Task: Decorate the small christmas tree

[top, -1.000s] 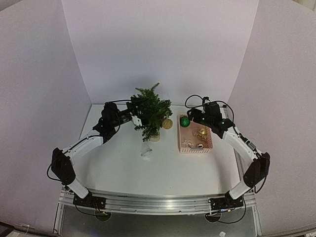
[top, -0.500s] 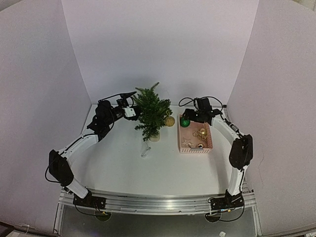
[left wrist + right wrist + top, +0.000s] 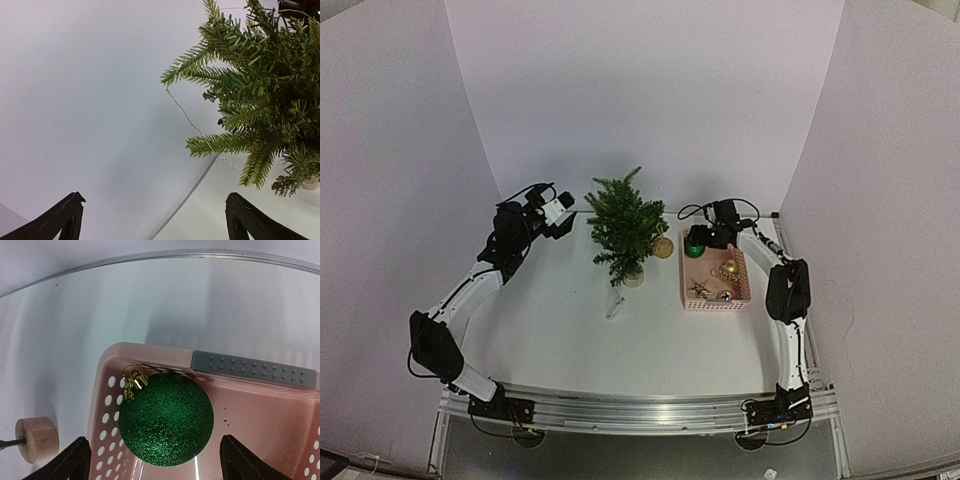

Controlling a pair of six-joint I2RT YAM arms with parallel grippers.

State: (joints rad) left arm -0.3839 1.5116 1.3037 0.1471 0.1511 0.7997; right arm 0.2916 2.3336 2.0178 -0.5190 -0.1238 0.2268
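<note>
The small christmas tree (image 3: 623, 226) stands upright on its pale base (image 3: 634, 279) at the middle back of the table. A gold ball (image 3: 663, 247) hangs at its right side. My left gripper (image 3: 560, 208) is open and holds nothing. It hovers left of the tree, whose branches (image 3: 250, 90) fill the upper right of the left wrist view. My right gripper (image 3: 705, 238) hangs open over the far left corner of the pink basket (image 3: 742, 285). A green glitter ball (image 3: 166, 417) with a gold loop lies there between the spread fingers (image 3: 75, 462), touching neither.
The basket also holds gold ornaments (image 3: 728, 270) and a star (image 3: 700, 290). Its far rim (image 3: 150, 352) carries a grey strip (image 3: 252, 369). A small clear object (image 3: 616, 303) lies on the table in front of the tree. White walls close off three sides.
My left gripper pulled back to the left, out of the tree's branches. My right arm folded in, and its gripper moved left over the green ball.
</note>
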